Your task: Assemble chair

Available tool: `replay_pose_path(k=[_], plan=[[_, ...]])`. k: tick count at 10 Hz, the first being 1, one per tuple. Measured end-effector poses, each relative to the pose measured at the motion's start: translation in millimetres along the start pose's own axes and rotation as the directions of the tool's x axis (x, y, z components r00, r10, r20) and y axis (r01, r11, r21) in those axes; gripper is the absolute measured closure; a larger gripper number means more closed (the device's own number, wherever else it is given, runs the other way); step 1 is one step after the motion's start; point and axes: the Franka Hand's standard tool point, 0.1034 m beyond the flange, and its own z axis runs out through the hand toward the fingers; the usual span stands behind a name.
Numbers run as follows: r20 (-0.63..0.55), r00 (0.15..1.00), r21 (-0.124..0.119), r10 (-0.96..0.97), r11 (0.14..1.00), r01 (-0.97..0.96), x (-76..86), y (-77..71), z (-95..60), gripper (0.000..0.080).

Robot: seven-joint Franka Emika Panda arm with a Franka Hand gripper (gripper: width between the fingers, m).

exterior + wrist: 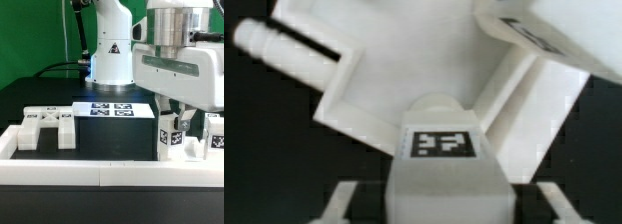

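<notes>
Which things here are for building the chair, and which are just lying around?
For the chair: slotted piece; tagged block, held in the hand; side piece at the exterior view's right edge.
Just lying about: marker board; rails.

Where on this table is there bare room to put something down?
Bare black table between the slotted piece and the gripper, bordered by marker board and front rail. Crowded on the exterior view's right: the gripper grips a part, block beside it.
</notes>
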Motion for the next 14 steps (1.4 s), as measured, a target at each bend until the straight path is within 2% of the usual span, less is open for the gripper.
replay_pose_path(k=[2, 4, 5, 6, 7, 10, 14], plan=[[0.000, 0.996, 0.000, 0.087, 0.996, -0.087, -2.1, -0.6, 0.2, 0.0508], [0.000, 0.998, 0.000, 0.066, 0.998, -0.066, -2.2, -0.5, 0.4, 0.0508], [0.000, 0.999, 0.000, 0.033, 0.999, -0.033, -2.2, -0.4, 0.4, 0.0279], [0.000, 1.000, 0.000, 0.004, 1.000, -0.004, -1.8, -0.2, 0.5, 0.0279], [-0.002, 0.997, -0.002, -0.074, 0.997, 0.074, -1.6, -0.1, 0.5, 0.0171], [-0.001, 0.938, -0.006, -0.345, 0.938, 0.345, -4.8, -0.4, 0.9, 0.0151], [-0.006, 0.776, -0.007, -0.630, 0.776, 0.630, -5.4, -0.9, 1.1, 0.0150]])
